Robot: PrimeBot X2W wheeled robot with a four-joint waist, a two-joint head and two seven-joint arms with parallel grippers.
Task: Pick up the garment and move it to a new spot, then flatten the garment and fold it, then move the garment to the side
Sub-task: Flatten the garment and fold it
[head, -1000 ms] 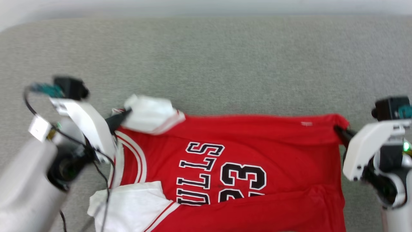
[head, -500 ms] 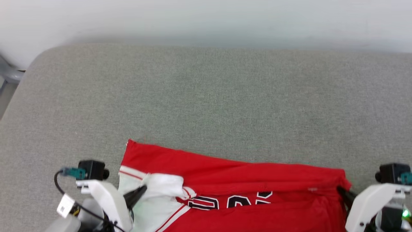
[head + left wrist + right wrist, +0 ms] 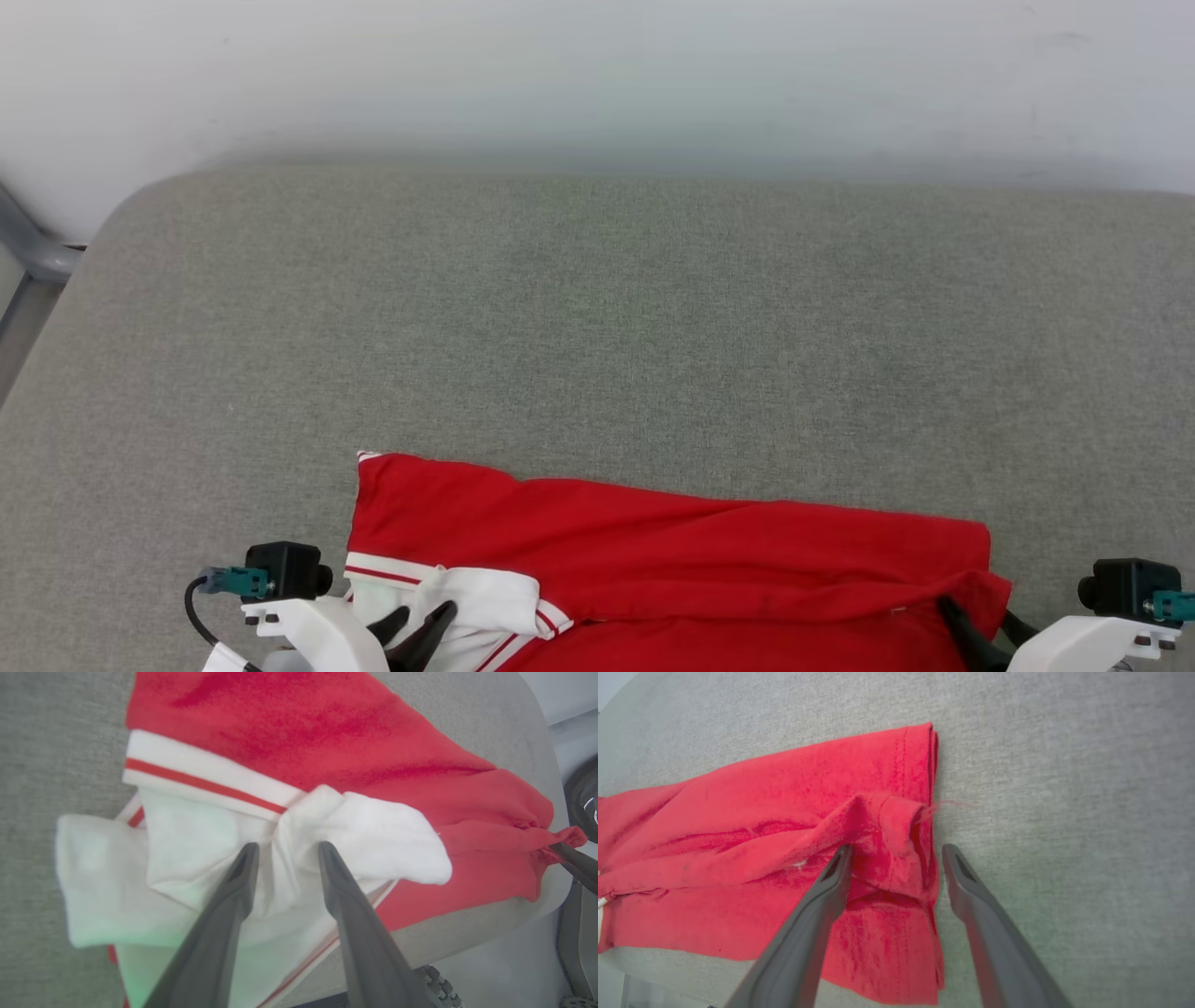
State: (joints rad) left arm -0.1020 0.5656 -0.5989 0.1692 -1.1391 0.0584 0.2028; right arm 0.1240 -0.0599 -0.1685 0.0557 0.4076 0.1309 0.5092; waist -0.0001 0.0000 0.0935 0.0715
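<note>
The grey padded surface extends well beyond both sets of fingertips.

The garment lies on the near margin of this surface as a folded red band. Its long axis runs crosswise, from one gripper to the other, and at right angles to the direction in which both pairs of fingers point. The plain red face is uppermost.

The white sleeve is bunched at the left end, with a striped trim band just beyond it. The left gripper is released. Its fingers stand apart and straddle the sleeve cloth, which fills the gap between the tips and spreads to either side.

The hem corner stands up as a small ridge at the right end. The right gripper is also released, with its fingers spread wide. The ridge sits between the tips, closer to the inner finger. The outer finger is over bare padding just beside the cloth edge.

Each arm serves one end, and neither is nearer to the middle of the garment. Judged from this layout, a further fold or a sideways shift requires both grippers to close on their ends and travel together, to keep the band straight.
</note>
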